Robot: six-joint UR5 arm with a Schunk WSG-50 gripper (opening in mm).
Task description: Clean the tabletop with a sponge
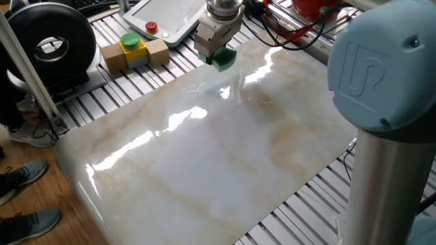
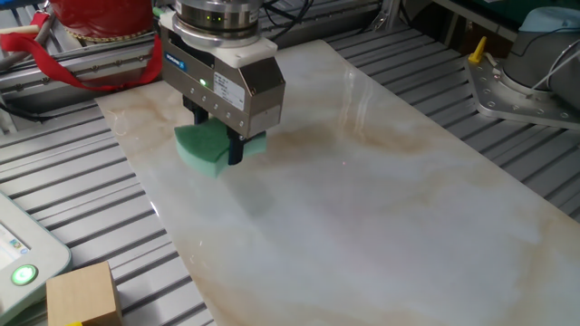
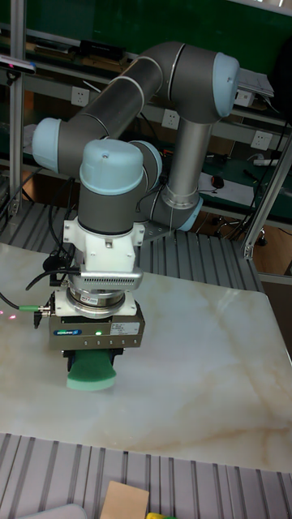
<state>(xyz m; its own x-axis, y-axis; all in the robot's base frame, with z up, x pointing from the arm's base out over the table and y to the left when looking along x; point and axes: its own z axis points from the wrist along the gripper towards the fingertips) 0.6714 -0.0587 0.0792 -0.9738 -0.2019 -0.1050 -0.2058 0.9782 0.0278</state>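
The claw (image 2: 222, 145) points straight down and is clamped on the green sponge (image 2: 207, 148), its dark fingers (image 2: 235, 149) pinching the block from either side. The sponge hangs near a far corner of the marble counter (image 2: 390, 208), close to the edge that borders the ribbed aluminium frame (image 2: 82, 190); its underside is held clear of the glossy slab. In the tall fixed view the sponge (image 3: 90, 373) sticks out below the claw (image 3: 91, 357) with its wavy lower edge toward the camera, and the grey-and-blue arm (image 3: 154, 89) arches up behind it.

From the one fixed view the claw (image 1: 216, 54) and sponge (image 1: 223, 59) are at the top of the slab (image 1: 225, 156), with bright reflections streaking the surface beside them. Off the slab, on the frame, stand a cardboard box with a yellow-and-green button (image 1: 131, 45) and a white pendant (image 1: 167, 15) with a red button.
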